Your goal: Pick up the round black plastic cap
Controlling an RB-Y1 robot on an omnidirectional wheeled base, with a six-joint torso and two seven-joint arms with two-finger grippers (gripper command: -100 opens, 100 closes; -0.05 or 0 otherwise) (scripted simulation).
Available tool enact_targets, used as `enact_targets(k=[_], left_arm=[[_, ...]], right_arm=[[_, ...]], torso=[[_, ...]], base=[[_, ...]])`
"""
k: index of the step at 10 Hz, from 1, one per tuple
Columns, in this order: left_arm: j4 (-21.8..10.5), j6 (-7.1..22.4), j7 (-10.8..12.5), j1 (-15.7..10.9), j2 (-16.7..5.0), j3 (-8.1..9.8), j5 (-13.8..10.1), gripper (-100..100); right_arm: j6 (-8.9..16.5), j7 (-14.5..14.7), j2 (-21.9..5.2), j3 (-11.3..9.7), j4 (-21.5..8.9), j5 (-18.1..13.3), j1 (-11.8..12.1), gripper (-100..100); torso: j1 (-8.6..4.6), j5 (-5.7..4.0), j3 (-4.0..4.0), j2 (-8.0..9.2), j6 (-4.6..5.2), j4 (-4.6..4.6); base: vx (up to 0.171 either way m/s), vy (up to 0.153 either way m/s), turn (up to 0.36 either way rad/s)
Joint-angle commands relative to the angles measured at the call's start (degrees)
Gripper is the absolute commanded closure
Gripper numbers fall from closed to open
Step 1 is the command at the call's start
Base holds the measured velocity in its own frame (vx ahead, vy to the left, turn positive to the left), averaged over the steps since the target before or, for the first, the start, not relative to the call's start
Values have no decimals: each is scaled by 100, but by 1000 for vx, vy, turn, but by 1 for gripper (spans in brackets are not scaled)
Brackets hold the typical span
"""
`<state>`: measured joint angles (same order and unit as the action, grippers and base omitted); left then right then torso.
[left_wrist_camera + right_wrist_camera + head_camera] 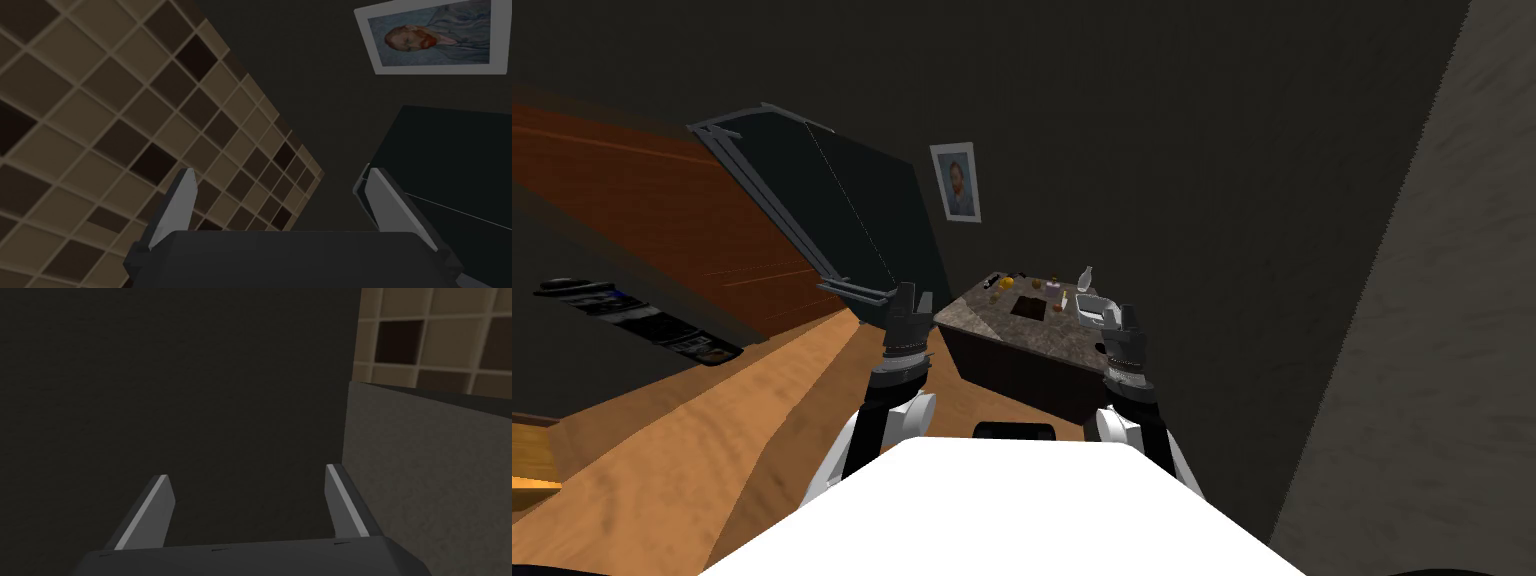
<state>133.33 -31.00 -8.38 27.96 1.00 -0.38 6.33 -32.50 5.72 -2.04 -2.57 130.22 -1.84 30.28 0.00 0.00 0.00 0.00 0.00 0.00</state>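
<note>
Both arms hang raised before a mottled stone counter that stands across a wood floor in a dark-walled room with a framed portrait. The left gripper and right gripper are each spread wide and empty. A pale basket, its contents unreadable, sits near the counter's right end by a bottle and a dark square recess, while a dark speck at the far left corner may be the round black cap.

centre of frame: small items on countertop were too small to name | just right of them: white container was partly hidden behind right gripper | framed portrait was wholly in view
</note>
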Motion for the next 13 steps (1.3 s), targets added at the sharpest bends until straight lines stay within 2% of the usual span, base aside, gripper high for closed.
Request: enact_targets(k=[1, 5, 11, 12, 13], left_arm=[[0, 0, 0, 0, 0, 0, 0, 0], [0, 0, 0, -1, 1, -1, 0, 0], [0, 0, 0, -1, 1, -1, 0, 0], [0, 0, 0, -1, 1, -1, 0, 0], [0, 0, 0, -1, 1, 0, 0, 0]], right_arm=[[17, -50, -183, 23, -68, 18, 107, -100], [61, -203, -638, 152, -315, 82, 465, -100], [163, -459, -1583, 525, -975, 179, 1276, -100], [163, -459, -1608, 525, -975, 179, 1276, -100], [184, -494, -1808, 592, -1115, 189, 1430, -100]], torso=[[0, 0, 0, 0, 0, 0], [25, 6, 13, 24, 0, 5], [45, 11, 21, 37, 0, 8], [37, 10, 20, 34, 0, 8], [23, 6, 14, 23, 0, 6]], base=[[-16, 25, 33], [-53, 68, 43], [-75, 111, 88], [-41, 61, 29], [-49, 59, 102]])
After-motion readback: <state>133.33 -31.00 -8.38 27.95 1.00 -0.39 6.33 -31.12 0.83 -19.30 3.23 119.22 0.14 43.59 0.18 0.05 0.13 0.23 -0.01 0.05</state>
